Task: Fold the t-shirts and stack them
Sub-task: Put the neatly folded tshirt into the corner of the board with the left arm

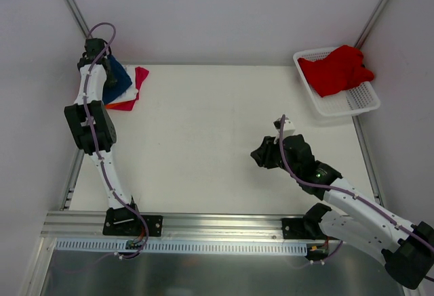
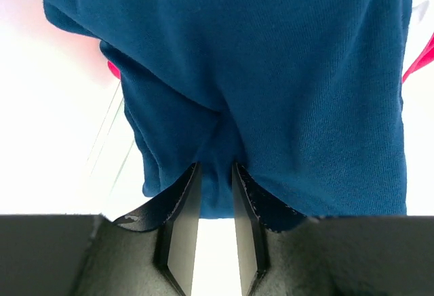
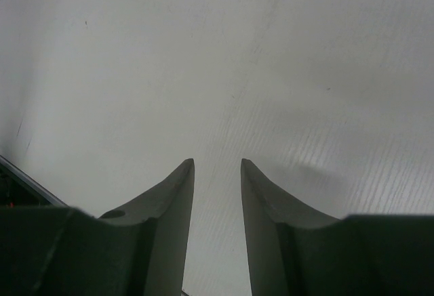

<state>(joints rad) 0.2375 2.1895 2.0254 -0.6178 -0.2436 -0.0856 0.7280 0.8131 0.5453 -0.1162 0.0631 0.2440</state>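
Left wrist view: the blue t-shirt (image 2: 285, 72) lies free below the parted left claw (image 2: 215, 174), above the folded pile (image 1: 137, 82) at the worktop's (image 1: 203, 140) far left corner. The cloth looks soft, limp and light, and is best held by hem or shoulders. A red t-shirt (image 1: 336, 69) lies in the basket (image 1: 356, 103) far right. The right claw (image 3: 217, 171) hangs parted and empty.

Table (image 1: 203, 140) middle open for passage. Far left corner blocked by left arm (image 1: 90, 123) and the blue shirt (image 1: 121, 78) atop the stack (image 1: 139, 79); basket (image 1: 356, 101) with red shirt (image 1: 336, 69) fills far right corner
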